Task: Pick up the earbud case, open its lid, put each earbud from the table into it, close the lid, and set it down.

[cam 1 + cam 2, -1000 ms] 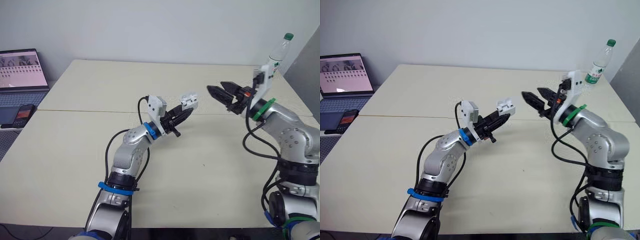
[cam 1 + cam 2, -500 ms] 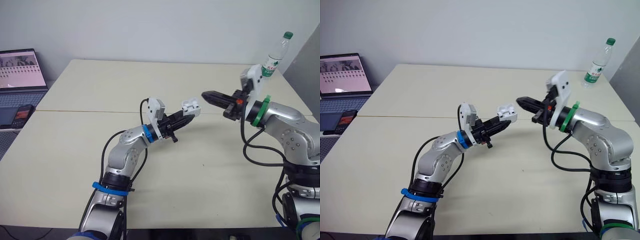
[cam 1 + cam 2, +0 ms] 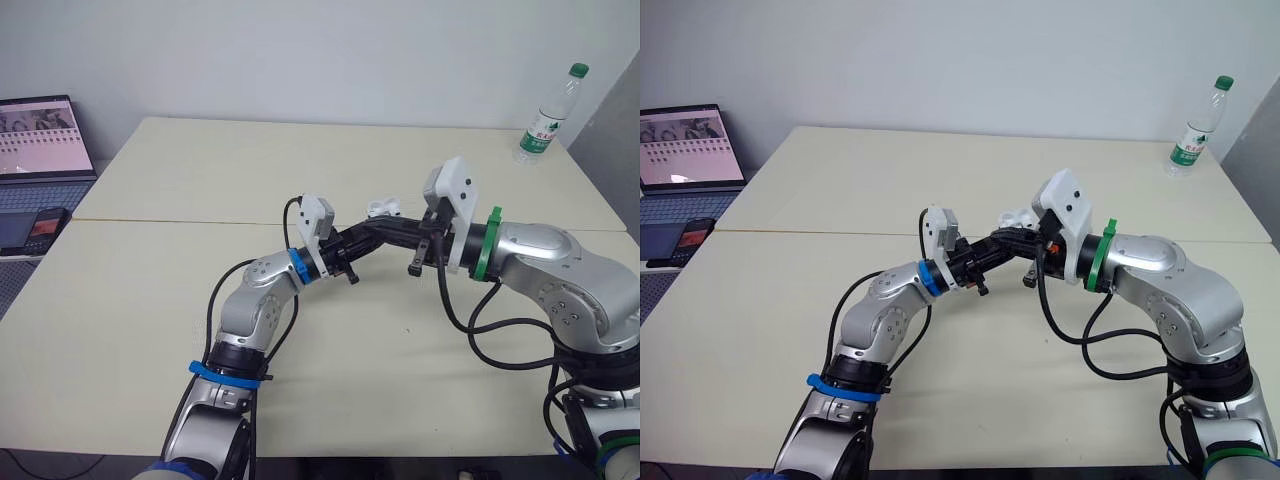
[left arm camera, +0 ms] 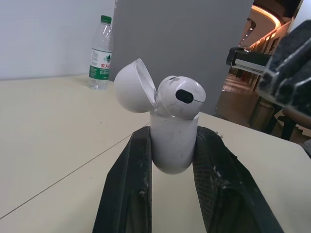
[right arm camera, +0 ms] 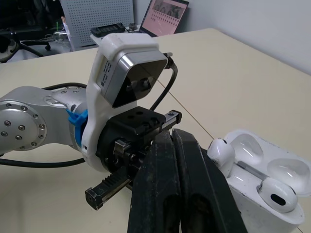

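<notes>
My left gripper (image 4: 172,137) is shut on the white earbud case (image 4: 172,145), holding it upright above the middle of the table with the lid (image 4: 133,87) swung open. One earbud (image 4: 182,94) sticks up out of the case mouth. The right wrist view has two earbuds at the open case (image 5: 252,206): one (image 5: 277,194) lies in its seat, the other (image 5: 221,151) stands proud at the end nearest my right fingers. My right gripper (image 5: 174,136) is shut with nothing in it, its tips right beside the case (image 3: 383,208) and the left gripper (image 3: 368,232).
A water bottle (image 3: 545,110) stands at the table's far right corner. A laptop (image 3: 45,145) and a phone (image 3: 40,232) lie off the table's (image 3: 200,330) left side. The arms cross close together over the middle.
My right gripper has shut and swung left from open air to the case, ending against the left gripper's fingers. The left gripper kept the case and shifted slightly.
</notes>
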`<state>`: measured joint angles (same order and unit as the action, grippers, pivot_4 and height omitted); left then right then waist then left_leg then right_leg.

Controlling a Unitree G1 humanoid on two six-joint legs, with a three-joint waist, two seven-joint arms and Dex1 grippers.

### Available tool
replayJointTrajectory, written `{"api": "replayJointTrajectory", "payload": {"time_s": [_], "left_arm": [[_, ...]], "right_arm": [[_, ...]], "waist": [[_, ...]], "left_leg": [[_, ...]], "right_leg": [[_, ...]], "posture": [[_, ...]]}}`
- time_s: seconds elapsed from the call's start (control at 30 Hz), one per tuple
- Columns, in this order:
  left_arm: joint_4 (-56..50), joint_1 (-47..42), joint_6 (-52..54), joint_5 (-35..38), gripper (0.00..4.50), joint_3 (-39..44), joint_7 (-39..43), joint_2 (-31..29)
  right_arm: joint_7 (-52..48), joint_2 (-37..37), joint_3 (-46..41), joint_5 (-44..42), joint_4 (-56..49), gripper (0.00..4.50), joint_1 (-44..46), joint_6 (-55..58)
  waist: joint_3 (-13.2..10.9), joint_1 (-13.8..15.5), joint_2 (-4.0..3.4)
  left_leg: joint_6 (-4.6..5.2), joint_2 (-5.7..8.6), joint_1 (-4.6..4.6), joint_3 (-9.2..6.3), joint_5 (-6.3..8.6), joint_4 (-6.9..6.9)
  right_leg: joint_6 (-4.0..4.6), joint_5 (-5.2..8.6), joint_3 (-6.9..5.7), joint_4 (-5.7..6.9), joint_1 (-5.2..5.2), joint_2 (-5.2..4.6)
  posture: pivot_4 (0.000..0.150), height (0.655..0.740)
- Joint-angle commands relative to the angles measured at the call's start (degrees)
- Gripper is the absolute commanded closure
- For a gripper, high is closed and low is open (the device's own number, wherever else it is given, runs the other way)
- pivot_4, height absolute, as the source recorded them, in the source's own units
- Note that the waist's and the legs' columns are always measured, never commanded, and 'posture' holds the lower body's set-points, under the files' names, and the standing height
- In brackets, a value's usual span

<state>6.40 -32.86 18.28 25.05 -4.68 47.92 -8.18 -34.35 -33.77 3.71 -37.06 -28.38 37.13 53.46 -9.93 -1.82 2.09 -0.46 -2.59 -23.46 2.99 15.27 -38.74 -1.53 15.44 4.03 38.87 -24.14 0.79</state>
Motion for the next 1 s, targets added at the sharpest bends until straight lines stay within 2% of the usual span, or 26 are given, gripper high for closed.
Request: {"api": "replayJointTrajectory", "payload": {"time_s": [0.03, 1.0], "left_arm": [[-1.2, -1.2, -1.4, -0.1, 3.71, -0.2, 0.1, 0.5], [-1.2, -0.9, -1.4, -0.1, 3.71, -0.1, 0.6, 0.3]], "right_arm": [[1.1, -0.6, -0.1, 1.1, -1.0, 4.45, 0.5, 0.5], [1.4, -2.5, -2.9, 1.8, 1.4, 4.45, 1.4, 1.9]], "waist": [[0.0, 0.0, 0.0], [0.0, 0.0, 0.0]], "left_leg": [[0.0, 0.0, 0.0, 0.0, 0.0, 0.0], [0.0, 0.0, 0.0, -0.02, 0.0, -0.01]], "right_leg": [[0.0, 0.0, -0.01, 0.0, 0.0, 0.0], [0.0, 0.0, -0.01, 0.01, 0.0, 0.0]], "posture": [[0.15, 0.7362], [0.15, 0.7362]]}}
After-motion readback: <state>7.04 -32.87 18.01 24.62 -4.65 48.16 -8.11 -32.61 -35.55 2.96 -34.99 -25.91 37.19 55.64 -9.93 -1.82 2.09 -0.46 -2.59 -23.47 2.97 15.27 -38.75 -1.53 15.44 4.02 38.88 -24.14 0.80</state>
